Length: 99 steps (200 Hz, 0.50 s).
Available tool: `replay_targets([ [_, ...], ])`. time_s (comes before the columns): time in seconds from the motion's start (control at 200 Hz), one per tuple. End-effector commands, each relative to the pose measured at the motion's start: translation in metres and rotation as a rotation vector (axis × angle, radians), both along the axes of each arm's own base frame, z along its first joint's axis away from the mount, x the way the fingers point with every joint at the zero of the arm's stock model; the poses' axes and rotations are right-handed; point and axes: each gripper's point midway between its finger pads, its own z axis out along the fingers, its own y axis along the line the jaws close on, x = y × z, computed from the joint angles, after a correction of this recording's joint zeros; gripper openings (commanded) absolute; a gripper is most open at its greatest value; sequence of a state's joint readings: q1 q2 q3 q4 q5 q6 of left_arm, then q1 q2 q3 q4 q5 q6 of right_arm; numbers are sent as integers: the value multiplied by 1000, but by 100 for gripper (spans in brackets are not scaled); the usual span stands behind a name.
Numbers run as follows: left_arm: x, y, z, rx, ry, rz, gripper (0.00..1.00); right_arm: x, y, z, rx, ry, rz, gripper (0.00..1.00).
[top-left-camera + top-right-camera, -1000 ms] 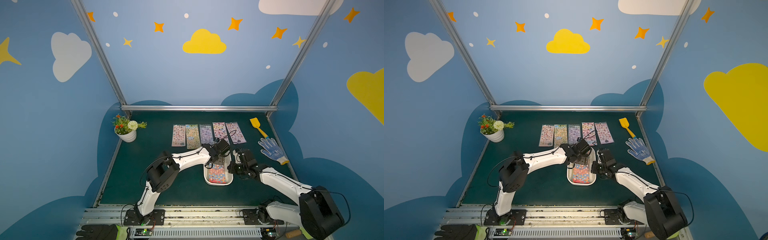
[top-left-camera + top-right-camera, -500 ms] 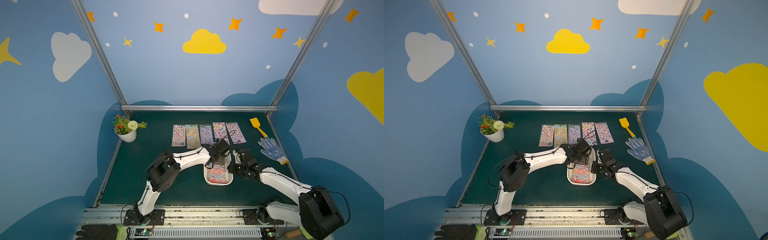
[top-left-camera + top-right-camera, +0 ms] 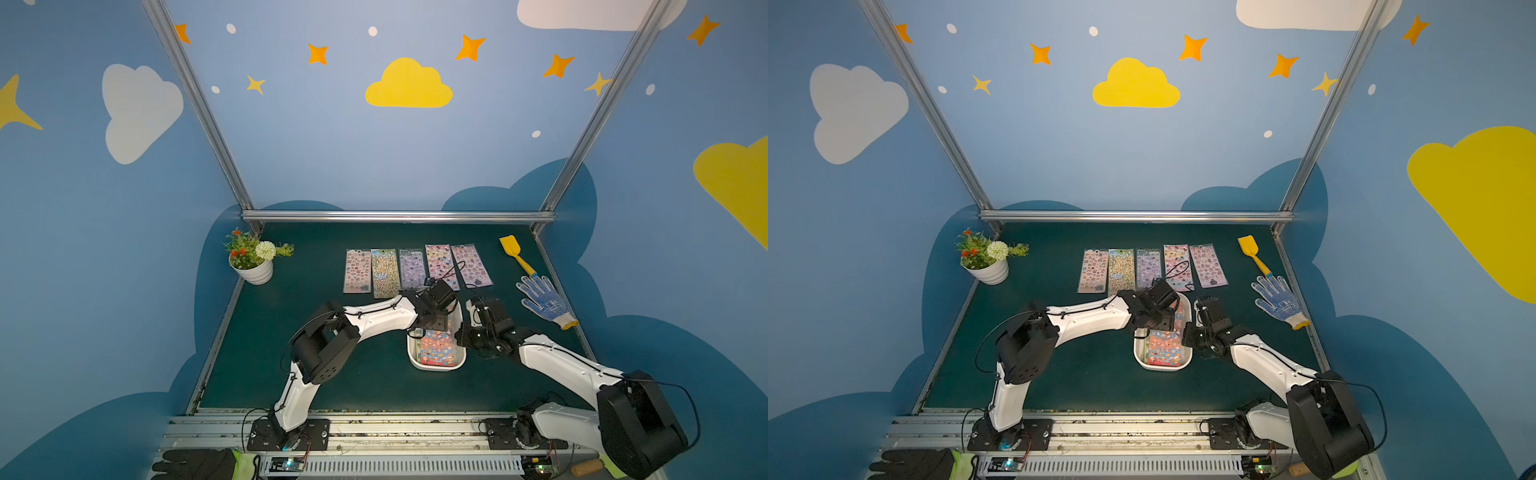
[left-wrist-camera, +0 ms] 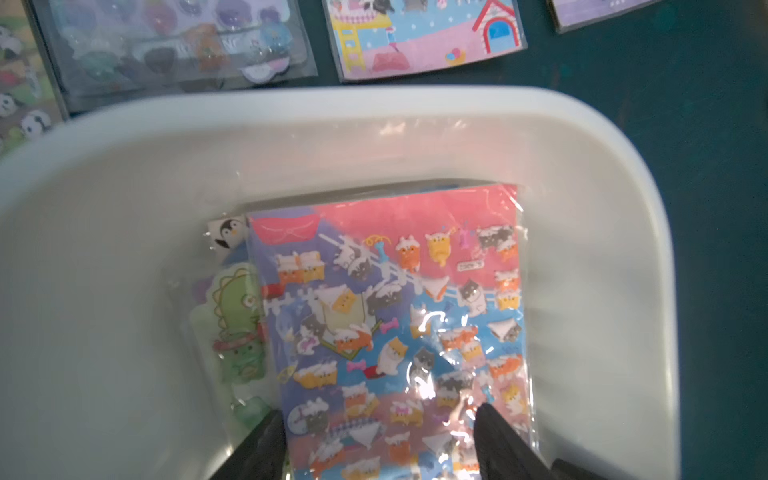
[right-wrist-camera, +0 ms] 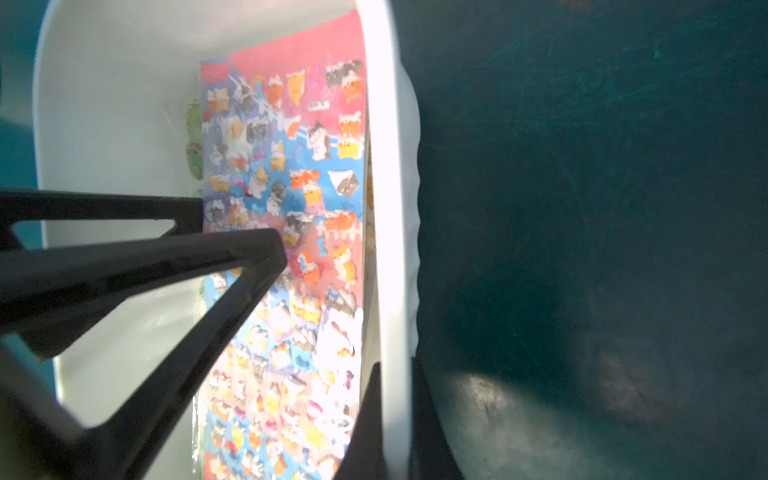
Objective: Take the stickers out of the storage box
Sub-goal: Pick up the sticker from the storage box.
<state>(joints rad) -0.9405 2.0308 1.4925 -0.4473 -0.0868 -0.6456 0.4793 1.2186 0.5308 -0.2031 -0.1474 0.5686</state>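
inside the white storage box (image 4: 374,104), the left gripper (image 4: 382,440) has drawn its fingers (image 4: 257,453) closer, still apart astride the top cat sticker sheet (image 4: 395,311), so a pinch looks imminent, w/ right gripper (image 5: 395,415) clamped on the rim & five sheets (image 3: 415,270) already on the mat (image 3: 291,353).

The storage box (image 3: 436,367) is a shallow white tray with rounded corners, sitting flat. There's a stack of stickers (image 3: 436,351) lying inside it. The top sheet (image 4: 399,316) is glossy pink and blue with tiny cats, and a green dino sheet (image 4: 239,320) peeks out underneath. Five more sheets (image 3: 412,269) lie side by side just past the box's far end.
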Motion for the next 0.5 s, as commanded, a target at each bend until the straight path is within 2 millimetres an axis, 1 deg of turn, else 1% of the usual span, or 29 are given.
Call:
replay_targets([
  [0.0, -3, 6, 11, -32, 11, 11, 68, 6, 4, 4, 19, -18, 0, 0],
  [0.15, -4, 1, 20, -80, 6, 11, 62, 6, 4, 2, 19, -12, 2, 0],
  [0.491, -8, -5, 37, -160, 4, -6, 44, 6, 5, 0, 17, -8, 3, 0],
])
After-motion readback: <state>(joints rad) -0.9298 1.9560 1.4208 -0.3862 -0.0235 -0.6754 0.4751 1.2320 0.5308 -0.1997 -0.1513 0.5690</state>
